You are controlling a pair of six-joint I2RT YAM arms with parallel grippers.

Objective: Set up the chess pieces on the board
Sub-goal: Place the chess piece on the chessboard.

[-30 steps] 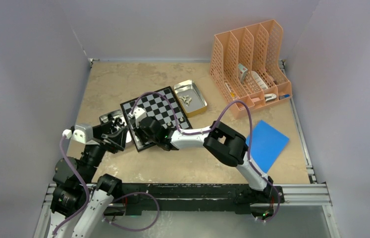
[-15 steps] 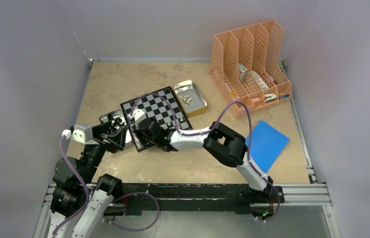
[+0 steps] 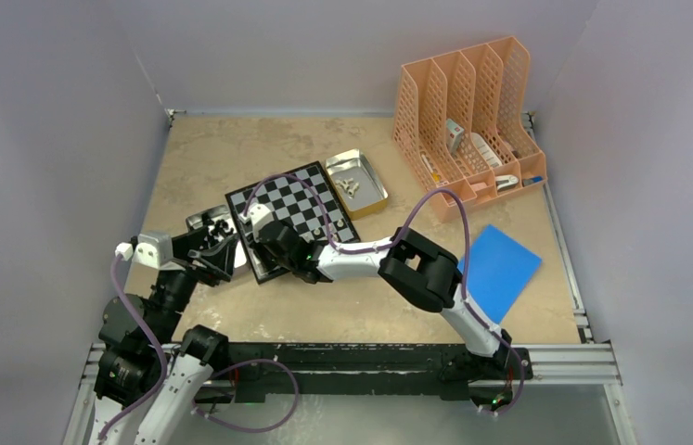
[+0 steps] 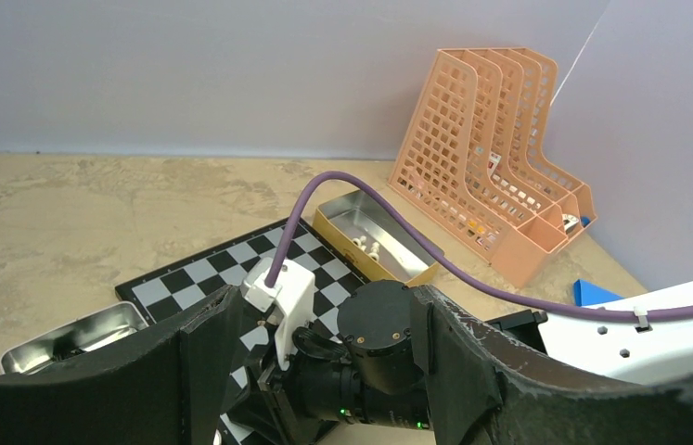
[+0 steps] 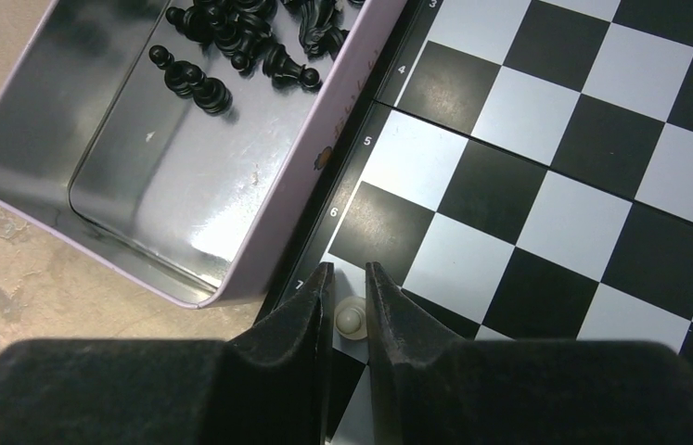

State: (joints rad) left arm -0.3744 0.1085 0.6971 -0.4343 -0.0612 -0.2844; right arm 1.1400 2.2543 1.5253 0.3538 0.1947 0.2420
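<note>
L gripper spread wide, empty. R gripper jaws narrow, flanking pale pawn on chessboard edge sq, row 7; pinching or loose, can't tell. Black pcs in tin just beside board.

Your board reads black and white checks, with white numerals on a dark border. Pieces black, tray shiny silver, pawn pale. Table mottled beige, rack peach lattice, sheet blue, cable purple.
</note>
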